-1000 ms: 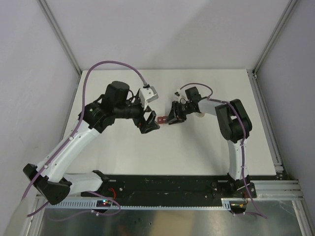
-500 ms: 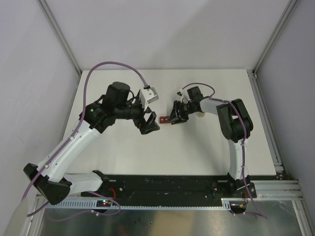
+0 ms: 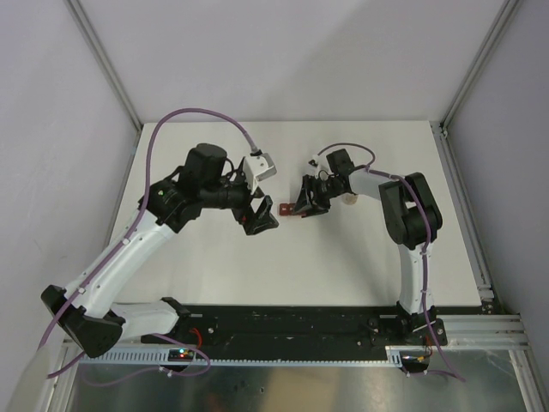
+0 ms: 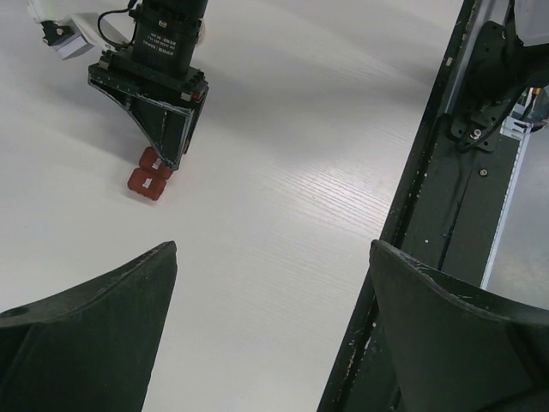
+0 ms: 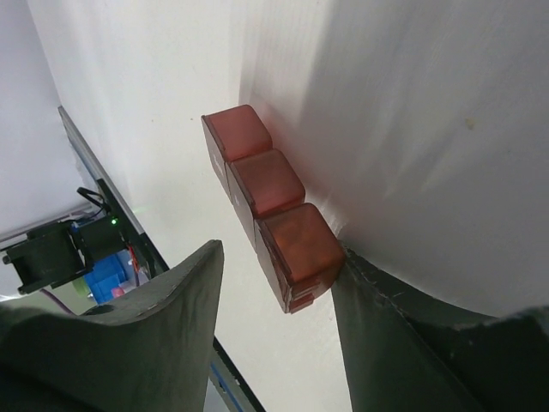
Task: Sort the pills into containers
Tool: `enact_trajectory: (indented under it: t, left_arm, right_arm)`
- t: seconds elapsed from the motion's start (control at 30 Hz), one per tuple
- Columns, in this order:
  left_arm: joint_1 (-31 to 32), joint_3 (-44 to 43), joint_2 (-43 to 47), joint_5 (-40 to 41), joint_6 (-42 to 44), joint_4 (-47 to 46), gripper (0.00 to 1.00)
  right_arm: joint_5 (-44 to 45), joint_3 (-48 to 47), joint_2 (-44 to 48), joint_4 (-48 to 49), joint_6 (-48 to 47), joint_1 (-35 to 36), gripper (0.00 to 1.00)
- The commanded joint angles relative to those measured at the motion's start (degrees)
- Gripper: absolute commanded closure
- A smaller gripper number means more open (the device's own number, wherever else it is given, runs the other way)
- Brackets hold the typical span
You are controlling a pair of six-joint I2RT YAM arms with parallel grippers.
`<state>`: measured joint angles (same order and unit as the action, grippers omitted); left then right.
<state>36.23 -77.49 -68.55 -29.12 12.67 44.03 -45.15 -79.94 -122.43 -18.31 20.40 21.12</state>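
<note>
Left gripper point(image 3: 259, 220): fingers spread wide with nothing between them, hanging over bare white surface point(image 4: 283, 197). From its wrist view the dark red pill strip point(image 4: 150, 175) lies ahead and off to the left of its open jaws, well clear of both fingers.

The strip is three square compartments in a row, flat on the surface, between the two grippers and much closer to the right one. In the right wrist view the compartment nearest the camera reads more orange than the other two. I can't make out single pills, or tell whether the tops are lids or open.

Right gripper point(image 3: 298, 209): tipped down at the strip, jaws parted and straddling its near end. Only the last compartment sits between the fingers. One finger point(image 5: 403, 335) touches that compartment's side and the other finger point(image 5: 163, 326) stands off with a visible gap, so it is not clamped. The other two compartments stick out beyond the fingertips, toward the left gripper.
</note>
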Motion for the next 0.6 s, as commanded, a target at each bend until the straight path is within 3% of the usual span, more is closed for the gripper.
enact_trajectory:
  t: [0.0,0.57]
  left_arm:
    - [-0.28,0.83,1.68,-0.91,1.41,-1.47,0.03]
    - [-0.28,1.40,1.93,-0.43,1.73,-1.45,0.03]
  right_arm:
    - [6.06,-1.25,2.00,-4.08,-3.67,-0.38,0.42]
    - [9.24,-3.02,3.42,-8.41,-6.12,-1.88,0.38]
